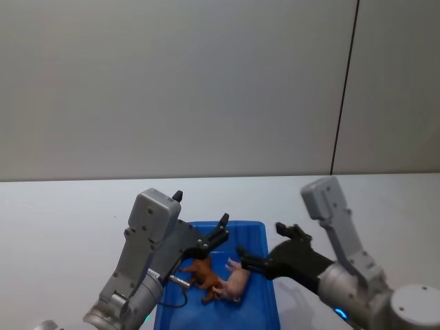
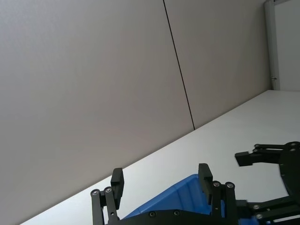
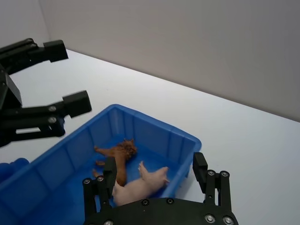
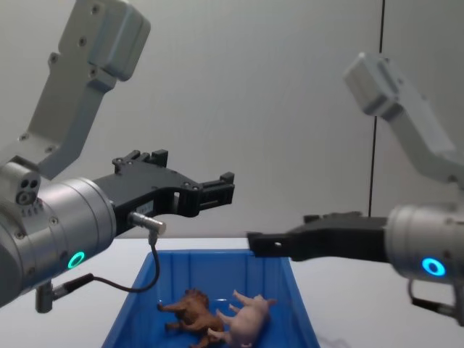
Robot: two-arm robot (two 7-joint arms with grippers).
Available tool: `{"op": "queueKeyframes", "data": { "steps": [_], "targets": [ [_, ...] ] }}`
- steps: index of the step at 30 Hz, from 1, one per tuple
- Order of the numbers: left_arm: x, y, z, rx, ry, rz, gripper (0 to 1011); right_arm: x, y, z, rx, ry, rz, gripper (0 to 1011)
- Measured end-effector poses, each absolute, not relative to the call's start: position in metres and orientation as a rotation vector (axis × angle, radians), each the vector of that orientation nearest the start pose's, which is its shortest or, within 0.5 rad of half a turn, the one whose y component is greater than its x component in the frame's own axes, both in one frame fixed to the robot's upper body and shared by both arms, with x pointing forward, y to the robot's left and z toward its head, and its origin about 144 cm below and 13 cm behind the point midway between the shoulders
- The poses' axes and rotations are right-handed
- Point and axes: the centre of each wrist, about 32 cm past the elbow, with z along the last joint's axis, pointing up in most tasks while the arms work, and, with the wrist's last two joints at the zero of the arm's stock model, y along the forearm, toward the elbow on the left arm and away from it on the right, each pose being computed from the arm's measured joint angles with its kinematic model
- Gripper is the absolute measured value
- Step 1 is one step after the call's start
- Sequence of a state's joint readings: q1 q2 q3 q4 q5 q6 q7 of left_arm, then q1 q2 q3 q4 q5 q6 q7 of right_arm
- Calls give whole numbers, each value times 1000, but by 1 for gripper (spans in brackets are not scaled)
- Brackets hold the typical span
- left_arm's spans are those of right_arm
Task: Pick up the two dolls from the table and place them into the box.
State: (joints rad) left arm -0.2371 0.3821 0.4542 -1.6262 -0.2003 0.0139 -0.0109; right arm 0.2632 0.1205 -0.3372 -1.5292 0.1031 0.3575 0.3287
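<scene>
Lying in blue box (image 3: 151,134): lion (image 3: 118,153) left, pig (image 3: 140,185) right, side by side. Left gripper (image 2: 161,173) and right gripper (image 1: 265,245) above it, jaws apart, empty.

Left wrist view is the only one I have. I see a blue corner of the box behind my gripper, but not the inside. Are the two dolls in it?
Observer: Yes. The lion and the pig are both on the floor of the box.
Operator: Do they stand upright?
Observer: No. Both lie on their sides, close together, the pig toward the robot's right.
Operator: The other gripper that I see farther off, does it hold anything?
Observer: No. The right gripper is open and empty, with its fingertips above the right side of the box. Your left gripper hangs open above the left side.
</scene>
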Motion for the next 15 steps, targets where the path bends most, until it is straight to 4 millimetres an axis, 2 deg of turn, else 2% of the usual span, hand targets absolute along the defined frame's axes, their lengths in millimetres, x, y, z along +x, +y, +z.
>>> {"op": "queueKeyframes", "data": {
  "steps": [9,15],
  "targets": [
    [492,198,1204,61,-268,1124,1002,499,-188,1195,-202,54,-968,1001],
    [492,198,1204,61,-268,1124,1002,491,-201,1190,-199,49,-987,1001]
  ]
}}
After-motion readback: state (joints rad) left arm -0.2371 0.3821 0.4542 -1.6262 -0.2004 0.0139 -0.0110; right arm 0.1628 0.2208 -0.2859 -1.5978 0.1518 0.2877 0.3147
